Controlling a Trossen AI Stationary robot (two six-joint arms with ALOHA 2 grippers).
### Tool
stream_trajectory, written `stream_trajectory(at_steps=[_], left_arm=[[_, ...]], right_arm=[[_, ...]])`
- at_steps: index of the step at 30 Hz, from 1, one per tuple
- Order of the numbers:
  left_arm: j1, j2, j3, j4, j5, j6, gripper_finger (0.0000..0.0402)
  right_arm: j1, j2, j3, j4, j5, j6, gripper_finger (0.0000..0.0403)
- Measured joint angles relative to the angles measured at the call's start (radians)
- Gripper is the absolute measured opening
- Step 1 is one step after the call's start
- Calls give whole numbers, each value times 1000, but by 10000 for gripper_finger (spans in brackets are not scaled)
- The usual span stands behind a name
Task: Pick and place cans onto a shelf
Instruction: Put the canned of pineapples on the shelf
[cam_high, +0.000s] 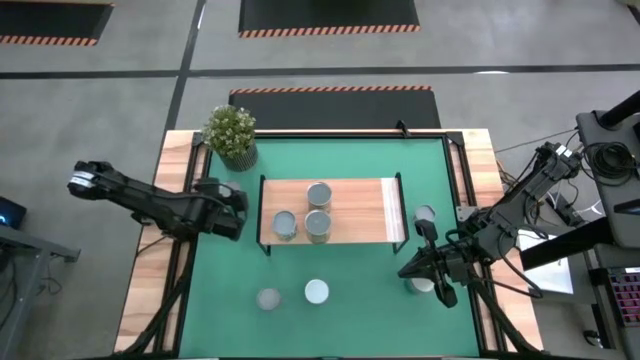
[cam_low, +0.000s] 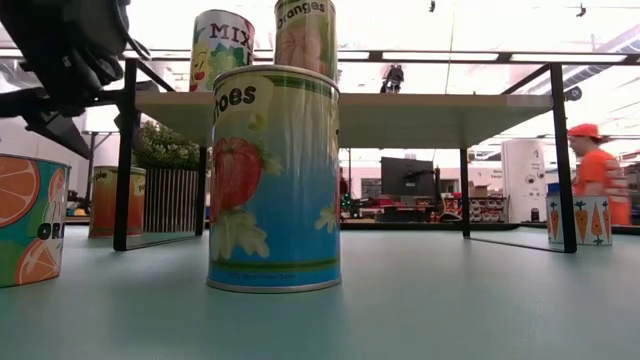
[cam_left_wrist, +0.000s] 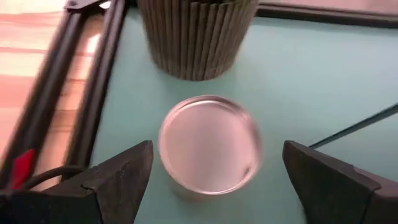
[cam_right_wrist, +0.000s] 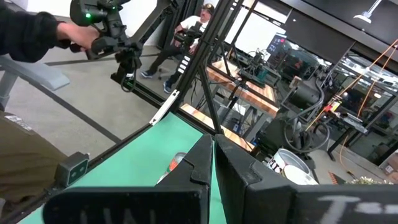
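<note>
High: three cans (cam_high: 318, 194) are sitting on the shelf (cam_high: 360, 212), two more (cam_high: 316, 291) on the green mat (cam_high: 230, 300) in front of it, others off its right end. Left end effector (cam_high: 228, 210) is hanging just left of the shelf, near the potted plant (cam_high: 230, 133). Right end effector (cam_high: 432, 262) is waiting by the right-side cans.

Low: a labelled can (cam_low: 274, 180) is standing upright on the bench; smooth wrap, probably slippery.

Left wrist: fingers (cam_left_wrist: 118, 177) are spread wide either side of an upright can (cam_left_wrist: 208, 144), not touching it. Rigid metal, likely light. Best hold: squeeze the side wall at mid-height, square across the diameter; rim grabs risk tipping.

Right wrist: fingers (cam_right_wrist: 200, 163) are pressed together, holding nothing.
</note>
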Motion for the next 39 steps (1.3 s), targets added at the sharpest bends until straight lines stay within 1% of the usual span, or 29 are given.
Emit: stream_trajectory(at_steps=[9, 15, 35, 39], left_arm=[[27, 0, -61, 79, -22, 32, 340], [29, 13, -71, 123, -45, 35, 340], [46, 102, -81, 139, -45, 42, 340], [46, 116, -81, 146, -45, 42, 330]], right_arm=[[0, 0, 0, 0, 0, 0, 9], [0, 0, 0, 0, 0, 0, 9], [0, 0, 0, 0, 0, 0, 9], [0, 0, 0, 0, 0, 1, 9]])
